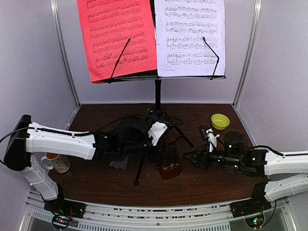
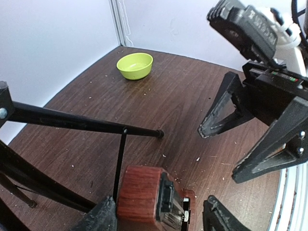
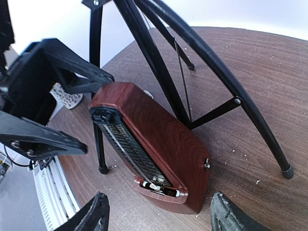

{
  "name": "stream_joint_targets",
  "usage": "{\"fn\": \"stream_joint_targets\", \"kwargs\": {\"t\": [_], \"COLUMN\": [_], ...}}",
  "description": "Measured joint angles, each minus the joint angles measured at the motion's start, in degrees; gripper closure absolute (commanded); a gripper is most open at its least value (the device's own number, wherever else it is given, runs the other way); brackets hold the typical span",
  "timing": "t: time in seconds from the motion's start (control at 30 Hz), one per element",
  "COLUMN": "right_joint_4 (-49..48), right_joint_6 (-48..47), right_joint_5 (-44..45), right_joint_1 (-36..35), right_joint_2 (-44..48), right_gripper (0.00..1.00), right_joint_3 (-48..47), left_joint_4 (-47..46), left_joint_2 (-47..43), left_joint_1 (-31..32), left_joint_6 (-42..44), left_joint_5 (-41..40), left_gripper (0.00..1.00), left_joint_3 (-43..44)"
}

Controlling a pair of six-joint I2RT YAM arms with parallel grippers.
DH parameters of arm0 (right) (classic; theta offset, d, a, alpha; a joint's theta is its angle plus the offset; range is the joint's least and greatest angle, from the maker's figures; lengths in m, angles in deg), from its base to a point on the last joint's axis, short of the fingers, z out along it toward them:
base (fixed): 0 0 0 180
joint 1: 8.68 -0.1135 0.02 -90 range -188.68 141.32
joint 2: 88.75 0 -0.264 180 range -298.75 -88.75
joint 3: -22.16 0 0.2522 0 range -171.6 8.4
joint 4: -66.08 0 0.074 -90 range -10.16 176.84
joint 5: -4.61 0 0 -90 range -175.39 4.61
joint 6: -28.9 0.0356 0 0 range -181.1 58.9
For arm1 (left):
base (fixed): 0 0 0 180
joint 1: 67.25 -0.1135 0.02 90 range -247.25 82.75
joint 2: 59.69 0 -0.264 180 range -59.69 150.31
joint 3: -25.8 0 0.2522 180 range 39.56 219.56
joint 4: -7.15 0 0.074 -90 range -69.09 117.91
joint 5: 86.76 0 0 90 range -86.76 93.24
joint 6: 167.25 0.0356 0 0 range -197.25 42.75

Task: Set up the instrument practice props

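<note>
Metronome [image 1: 169, 168] stands on the table [image 1: 96, 183] just in front of the music stand [image 1: 157, 96] tripod. Left end effector [image 2: 161, 207] straddles it, fingers apart; right end effector [image 3: 159, 199] faces it, likewise spread. An off-centre squeeze could tip it against a stand leg. Only the overhead view shows the red sheet [image 1: 120, 33] and white sheet [image 1: 190, 33] up on the stand; the wrist views miss them.

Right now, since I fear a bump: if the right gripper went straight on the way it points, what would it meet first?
Most likely the metronome. In the right wrist view it stands straight ahead of the open right gripper, with the music stand legs behind it. How far off it is cannot be told.
</note>
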Motion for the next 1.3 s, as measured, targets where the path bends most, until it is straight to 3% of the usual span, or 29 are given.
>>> {"fn": "stream_joint_targets", "kwargs": {"t": [0.2, 0.53, 0.93, 1.3], "right_joint_4": [0.42, 0.50, 0.61, 1.75], "right_joint_6": [0.48, 0.83, 0.85, 0.85], "right_joint_5": [-0.11, -0.11, -0.11, -0.11], "right_joint_1": [0.28, 0.46, 0.81, 1.07], "right_joint_2": [2.14, 2.49, 2.89, 4.44], "right_gripper": [0.27, 0.27, 0.28, 0.28], "right_joint_3": [0.46, 1.22, 1.53, 2.05], "left_joint_4": [0.55, 0.26, 0.22, -3.26], "left_joint_2": [1.84, 3.54, 5.40, 4.83], "left_joint_1": [-1.22, -3.02, -3.67, -3.72], "left_joint_6": [-0.96, -2.71, -2.80, -3.54], "left_joint_5": [0.48, 5.14, 8.15, 13.66], "left_gripper": [0.36, 0.46, 0.65, 0.71], "left_joint_3": [1.42, 2.58, 4.79, 2.86]}}
